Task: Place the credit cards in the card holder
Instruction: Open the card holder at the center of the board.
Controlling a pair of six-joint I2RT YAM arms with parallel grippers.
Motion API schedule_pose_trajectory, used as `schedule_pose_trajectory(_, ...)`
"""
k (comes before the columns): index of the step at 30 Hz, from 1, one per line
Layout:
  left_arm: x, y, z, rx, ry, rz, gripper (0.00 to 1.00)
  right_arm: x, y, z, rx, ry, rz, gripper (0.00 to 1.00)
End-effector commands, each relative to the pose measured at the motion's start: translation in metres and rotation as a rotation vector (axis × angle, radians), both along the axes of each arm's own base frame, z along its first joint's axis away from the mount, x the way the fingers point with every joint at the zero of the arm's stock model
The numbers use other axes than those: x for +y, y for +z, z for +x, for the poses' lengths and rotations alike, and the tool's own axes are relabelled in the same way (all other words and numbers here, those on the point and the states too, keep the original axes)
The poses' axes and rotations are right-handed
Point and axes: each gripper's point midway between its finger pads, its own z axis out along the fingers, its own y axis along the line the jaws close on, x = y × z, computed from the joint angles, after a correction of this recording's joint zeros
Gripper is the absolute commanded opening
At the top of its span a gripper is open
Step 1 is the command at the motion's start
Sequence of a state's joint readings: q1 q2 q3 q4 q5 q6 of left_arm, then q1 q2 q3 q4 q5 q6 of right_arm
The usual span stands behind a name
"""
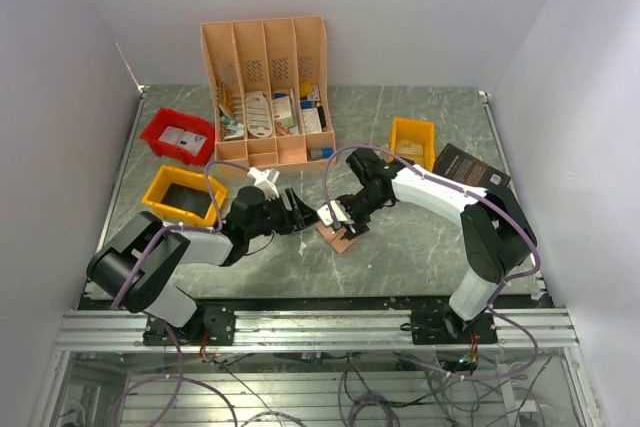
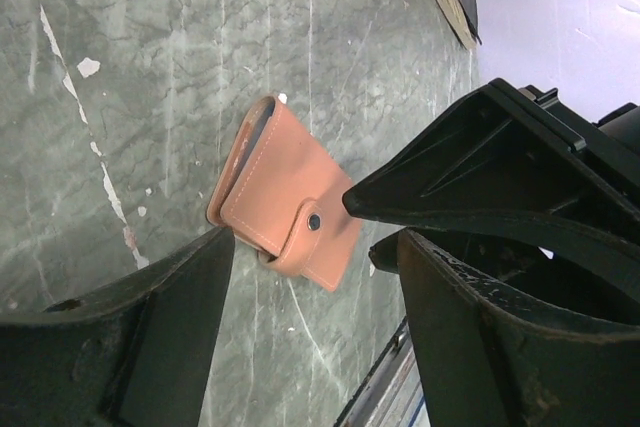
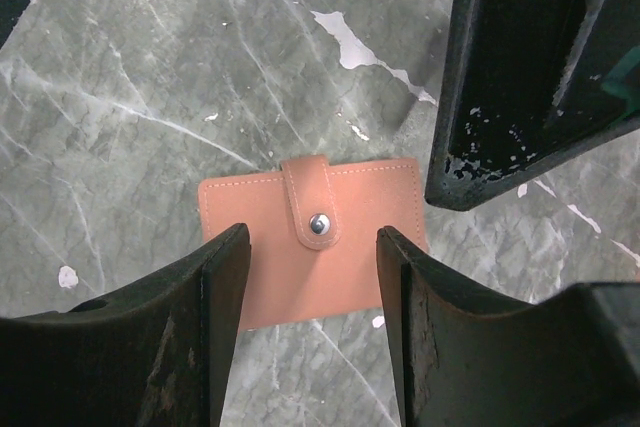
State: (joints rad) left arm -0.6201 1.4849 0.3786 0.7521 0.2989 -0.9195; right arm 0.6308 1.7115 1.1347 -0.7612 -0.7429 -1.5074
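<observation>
The card holder (image 1: pixel 342 238) is a tan-brown wallet lying flat on the marble table, folded, with its snap tab fastened. My right gripper (image 3: pixel 312 237) hovers open just above it, and the card holder (image 3: pixel 320 247) shows between and below the fingers. My left gripper (image 2: pixel 315 247) is open beside it, with the card holder (image 2: pixel 285 202) lying just beyond its fingertips. In the top view the left gripper (image 1: pixel 300 215) and right gripper (image 1: pixel 340 217) meet over the wallet. Neither holds anything. I cannot make out the credit cards.
A peach slotted organiser (image 1: pixel 268 87) with papers stands at the back. A red bin (image 1: pixel 178 134) and a yellow bin (image 1: pixel 185 197) sit at the left. Another yellow bin (image 1: pixel 412 139) and a black book (image 1: pixel 470 169) lie at the right.
</observation>
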Motion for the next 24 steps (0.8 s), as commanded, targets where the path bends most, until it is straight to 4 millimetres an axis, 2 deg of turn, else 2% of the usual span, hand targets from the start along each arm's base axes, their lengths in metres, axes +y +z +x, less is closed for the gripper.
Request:
schedule_pose_trajectory(1, -0.016, 0.021, 0.01, -0.065, -0.015, -0.057, 0.74, 0.003, 0.004, 0.002, -0.021, 0.005, 0.01, 0.53)
schedule_pose_trajectory(7, -0.021, 0.011, 0.011, -0.04, -0.029, -0.037, 0.68, 0.002, -0.002, 0.0, -0.002, 0.011, -0.008, 0.5)
schedule_pose_trajectory(14, -0.025, -0.002, 0.01, -0.01, -0.048, 0.002, 0.49, 0.0, -0.018, 0.001, 0.045, 0.007, -0.062, 0.41)
schedule_pose_trajectory(24, -0.038, -0.019, 0.004, 0.025, -0.099, -0.02, 0.36, -0.001, -0.029, 0.0, 0.082, -0.005, -0.082, 0.41)
